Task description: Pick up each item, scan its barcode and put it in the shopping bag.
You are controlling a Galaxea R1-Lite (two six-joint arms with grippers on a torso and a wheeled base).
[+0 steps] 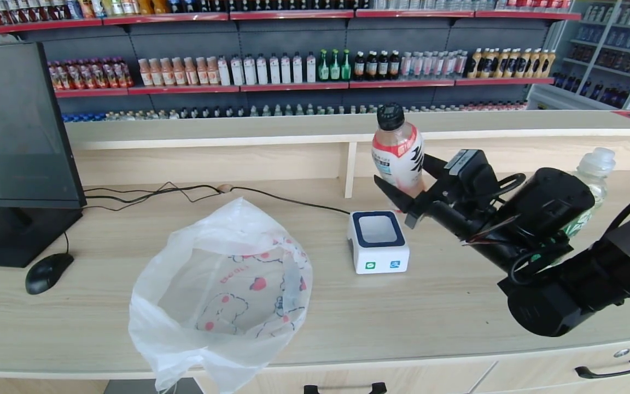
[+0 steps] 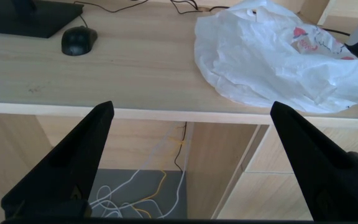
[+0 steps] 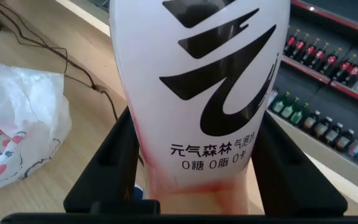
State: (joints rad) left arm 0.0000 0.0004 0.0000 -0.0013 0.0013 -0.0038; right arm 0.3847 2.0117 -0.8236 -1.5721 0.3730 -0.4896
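Note:
A pink-and-white drink bottle (image 1: pixel 398 153) with a black cap is held upright by my right gripper (image 1: pixel 400 167), which is shut on its lower body just behind and above the white barcode scanner (image 1: pixel 378 241). In the right wrist view the bottle (image 3: pixel 197 93) sits between the two black fingers of that gripper (image 3: pixel 197 186). The white plastic shopping bag (image 1: pixel 222 295) stands open on the counter left of the scanner. My left gripper (image 2: pixel 191 109) is open and holds nothing, in front of the counter edge near the bag (image 2: pixel 272 56).
A clear bottle with a white cap (image 1: pixel 594 175) stands behind my right arm. A monitor (image 1: pixel 14 137) and black mouse (image 1: pixel 47 272) occupy the counter's left end, with cables (image 1: pixel 184 191) running along the back. A raised wooden ledge (image 1: pixel 315 128) borders the far side.

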